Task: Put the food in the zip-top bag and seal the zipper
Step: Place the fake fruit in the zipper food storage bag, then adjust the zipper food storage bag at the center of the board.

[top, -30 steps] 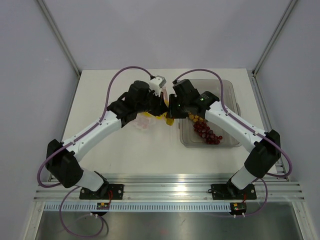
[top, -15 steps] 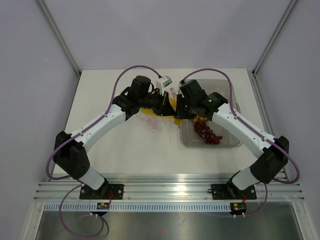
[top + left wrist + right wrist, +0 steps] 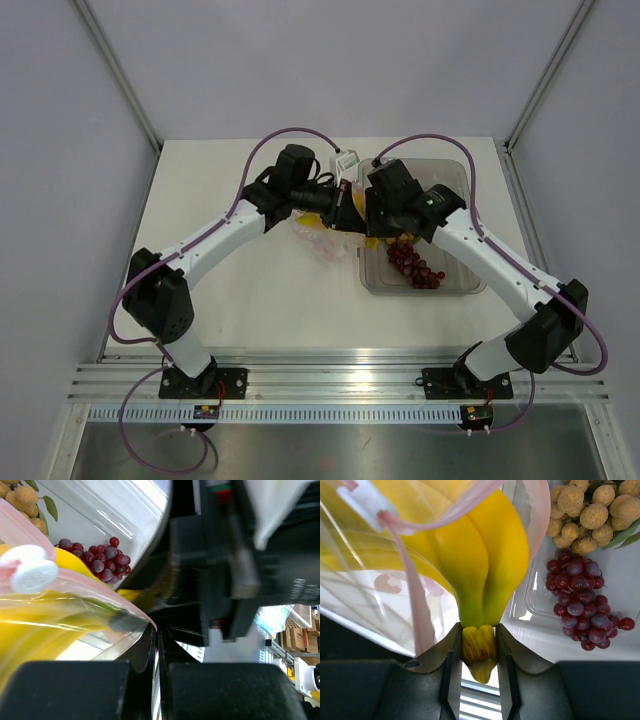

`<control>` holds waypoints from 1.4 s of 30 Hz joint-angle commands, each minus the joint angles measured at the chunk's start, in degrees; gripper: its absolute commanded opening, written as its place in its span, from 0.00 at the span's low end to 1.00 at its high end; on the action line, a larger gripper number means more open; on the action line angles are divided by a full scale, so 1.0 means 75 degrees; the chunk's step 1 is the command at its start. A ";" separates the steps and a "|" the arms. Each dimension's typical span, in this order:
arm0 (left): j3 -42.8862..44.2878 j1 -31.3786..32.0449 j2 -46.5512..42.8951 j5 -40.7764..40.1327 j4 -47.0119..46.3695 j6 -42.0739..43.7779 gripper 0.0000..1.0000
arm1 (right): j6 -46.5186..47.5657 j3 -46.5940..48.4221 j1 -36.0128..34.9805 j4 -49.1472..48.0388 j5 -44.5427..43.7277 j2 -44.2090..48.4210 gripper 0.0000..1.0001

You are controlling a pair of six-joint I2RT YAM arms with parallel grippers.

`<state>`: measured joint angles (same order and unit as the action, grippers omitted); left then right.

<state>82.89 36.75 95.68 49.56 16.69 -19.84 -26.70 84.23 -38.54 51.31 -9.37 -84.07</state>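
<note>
Zip-top bag (image 3: 370,605): 1, left jaws shut tight on its rim. Right jaws grip the stem of 1 banana bunch (image 3: 485,555), partly inside. 1 grape bunch (image 3: 580,600) & 1 tan fruit cluster (image 3: 590,510) in tray (image 3: 375,280).

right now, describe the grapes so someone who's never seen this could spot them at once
Start at the white table and find the clear rigid tray on its right half. The grapes lie at the tray's near end: a dark red bunch, unlike the tan round fruits beside them.

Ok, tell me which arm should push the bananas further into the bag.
Right. The right gripper holds the bananas by the stem at the bag mouth; the left gripper pinches the bag's rim.
</note>
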 commanded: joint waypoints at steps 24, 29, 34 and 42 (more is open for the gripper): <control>-0.0845 -0.0834 -0.1319 0.1185 -0.1124 -0.0777 0.00 | -0.0377 -0.0249 0.0053 -0.1790 0.0616 0.1107 0.61; -0.0904 -0.0904 -0.1297 0.1220 -0.1065 -0.0707 0.00 | -0.0518 -0.0565 0.0123 -0.1825 0.0137 0.1576 0.65; -0.0892 -0.0963 -0.1296 0.1302 -0.1053 -0.0684 0.00 | -0.0752 -0.1115 0.0603 -0.1755 0.0322 0.1694 0.65; -0.0892 -0.0986 -0.1296 0.1431 -0.1030 -0.0660 0.00 | -0.1116 -0.2042 0.1377 -0.2353 0.1061 0.1484 0.64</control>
<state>75.75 29.82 88.14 57.45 11.09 -24.53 -33.50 69.49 -29.10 37.21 -3.51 -72.10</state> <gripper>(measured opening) 0.007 0.650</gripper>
